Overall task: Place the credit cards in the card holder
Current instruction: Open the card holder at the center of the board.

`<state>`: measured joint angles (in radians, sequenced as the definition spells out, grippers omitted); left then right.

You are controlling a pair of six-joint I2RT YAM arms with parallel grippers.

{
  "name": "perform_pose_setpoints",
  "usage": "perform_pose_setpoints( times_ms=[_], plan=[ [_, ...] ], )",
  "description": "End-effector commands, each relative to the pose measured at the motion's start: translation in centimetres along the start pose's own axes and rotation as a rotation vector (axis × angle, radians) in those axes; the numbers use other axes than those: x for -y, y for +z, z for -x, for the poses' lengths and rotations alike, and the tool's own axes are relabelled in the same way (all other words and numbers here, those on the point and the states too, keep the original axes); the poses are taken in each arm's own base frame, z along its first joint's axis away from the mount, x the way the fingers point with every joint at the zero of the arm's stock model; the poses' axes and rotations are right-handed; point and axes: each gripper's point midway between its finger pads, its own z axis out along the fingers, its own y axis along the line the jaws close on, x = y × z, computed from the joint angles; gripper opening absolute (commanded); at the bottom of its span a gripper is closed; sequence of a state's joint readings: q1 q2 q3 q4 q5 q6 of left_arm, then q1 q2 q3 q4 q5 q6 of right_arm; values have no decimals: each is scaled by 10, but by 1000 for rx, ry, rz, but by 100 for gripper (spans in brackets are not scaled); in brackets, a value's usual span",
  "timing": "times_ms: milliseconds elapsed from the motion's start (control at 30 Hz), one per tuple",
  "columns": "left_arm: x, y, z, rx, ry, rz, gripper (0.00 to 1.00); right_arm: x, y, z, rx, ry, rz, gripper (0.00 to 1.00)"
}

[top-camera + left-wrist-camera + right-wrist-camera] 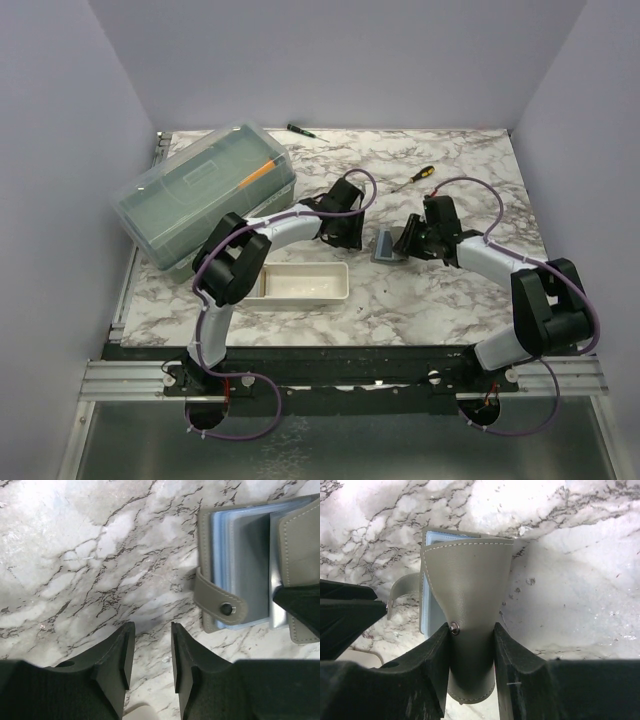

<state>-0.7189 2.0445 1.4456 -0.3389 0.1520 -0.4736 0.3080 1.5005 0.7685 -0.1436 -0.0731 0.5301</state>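
The grey card holder (386, 245) lies open on the marble table between my two grippers. In the left wrist view it (240, 555) shows bluish clear sleeves and a snap strap (222, 602). My right gripper (472, 630) is part open around its grey cover flap (465, 570) and holds the flap up; it also shows in the top view (412, 243). My left gripper (151, 630) is open and empty, over bare marble just left of the holder, and is seen from above (345, 238). No loose credit card shows; I cannot tell whether the sleeves hold any.
A white oblong tray (300, 283) sits near the front, left of the holder. A big translucent greenish lidded box (205, 195) stands at the back left. Two screwdrivers lie at the back, one (425, 174) near the right arm, one (300, 130) by the wall.
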Motion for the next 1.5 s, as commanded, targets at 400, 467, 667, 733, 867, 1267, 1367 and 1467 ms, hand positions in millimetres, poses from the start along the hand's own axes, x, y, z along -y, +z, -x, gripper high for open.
perform_pose_setpoints(
  times_ms=[400,467,667,733,867,1267,1367,1467],
  plan=[
    [31,-20,22,55,39,-134,58,-5,0,-2,-18,18,103,45],
    [35,-22,28,99,32,-125,63,-6,0,-1,-21,13,108,45],
    [47,-17,37,180,40,-52,77,-6,-1,2,-16,2,102,45],
    [49,-11,33,178,56,-35,79,-7,-1,4,-10,3,101,45],
    [43,3,28,172,89,37,79,-10,-2,4,-12,4,118,45],
    [18,13,41,195,165,194,46,-10,0,-1,-26,6,128,45],
    [19,6,42,194,188,193,26,-7,0,1,-24,8,104,46],
    [14,-10,45,199,200,201,4,9,-1,2,-20,19,11,56]
  ],
)
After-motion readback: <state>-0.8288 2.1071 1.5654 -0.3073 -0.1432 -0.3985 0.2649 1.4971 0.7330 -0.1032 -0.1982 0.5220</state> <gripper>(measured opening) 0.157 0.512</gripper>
